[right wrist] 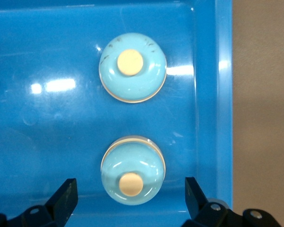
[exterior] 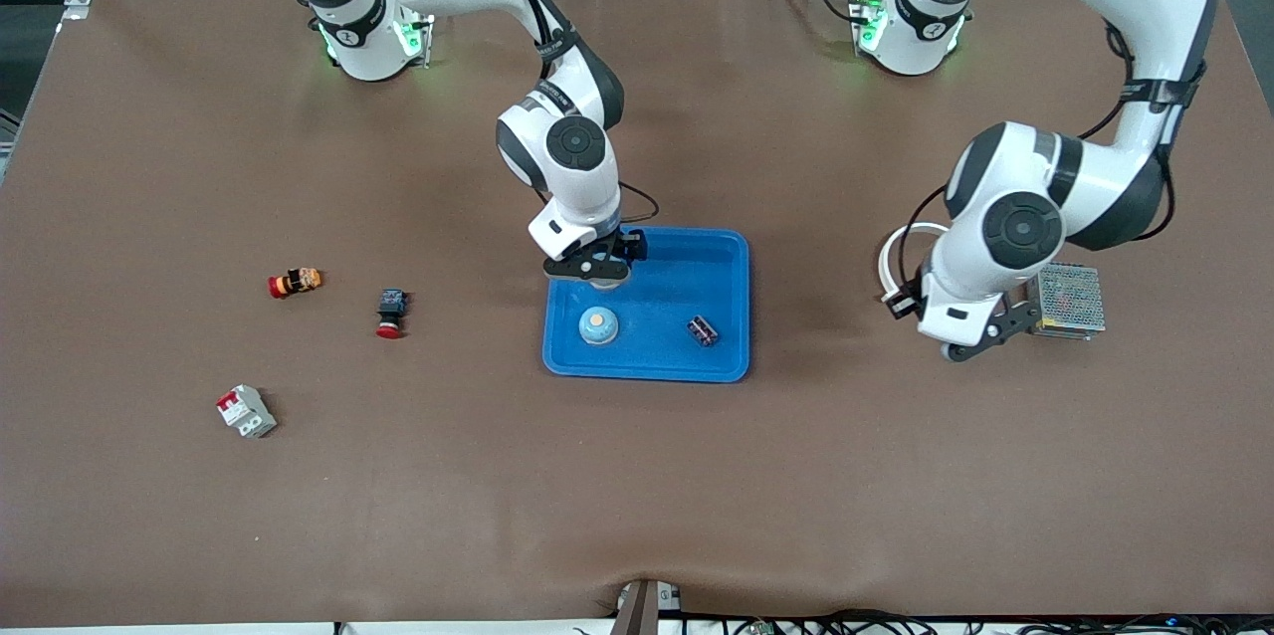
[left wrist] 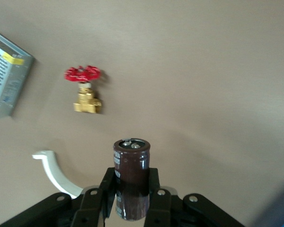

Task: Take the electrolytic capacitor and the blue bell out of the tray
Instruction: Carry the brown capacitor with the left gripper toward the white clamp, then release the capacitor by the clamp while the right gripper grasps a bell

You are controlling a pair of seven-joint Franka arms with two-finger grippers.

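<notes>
The right gripper hung over the blue tray, fingers spread wide and empty, at the tray's end toward the right arm's base. In the right wrist view two blue bells lay in the tray — one bell between the open fingers, the second bell farther along the tray floor; the front view showed only one clearly, the other probably hidden under the gripper. An electrolytic capacitor lay on the tray floor toward the left arm's end.

The left gripper was clamped on a dark brown capacitor held on its side over bare tabletop, beside a grey mesh box. A red-handled brass valve lay on the tabletop in the left wrist view.

The risks, as I judge them: the bell's smooth dome could slip out of the closing fingers, and the tray rim stood just beside one finger, so an off-centre descent might catch the wall and shift the tray. If the left gripper let go from that height, the capacitor could drop and roll.
</notes>
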